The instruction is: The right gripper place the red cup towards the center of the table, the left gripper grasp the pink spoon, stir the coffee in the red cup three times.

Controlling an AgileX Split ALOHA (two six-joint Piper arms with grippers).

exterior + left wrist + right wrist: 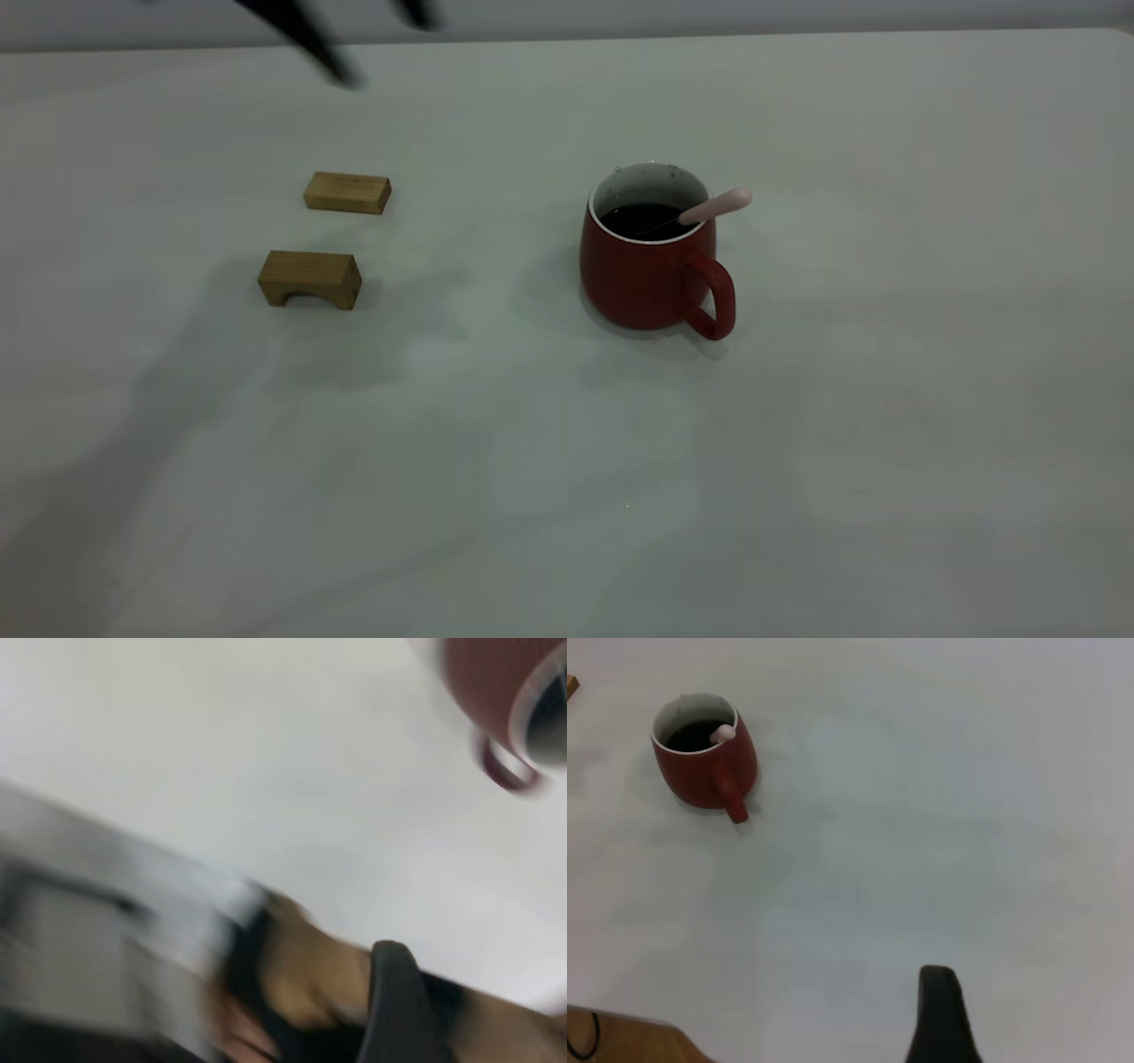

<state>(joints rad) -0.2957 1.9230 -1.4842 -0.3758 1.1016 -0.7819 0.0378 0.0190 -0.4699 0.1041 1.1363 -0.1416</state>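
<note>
Dark-red rounded ceramic cup, white inside; near-black coffee; pale-pink slim spoon handle; tan wooden blocks; plain off-white matte bench.

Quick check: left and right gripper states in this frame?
Left gripper: open, holding nothing, up at the table's far edge.
Right gripper: cannot be told; only one finger shows.

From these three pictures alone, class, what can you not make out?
- Left gripper: exterior view, cut off by the top edge and blurred; open or shut unclear.
- Right gripper: right wrist view, only one finger shows.
- Pink spoon: its bowl is sunk in the coffee.
- Red cup: left wrist view, blurred, cropped.
</note>
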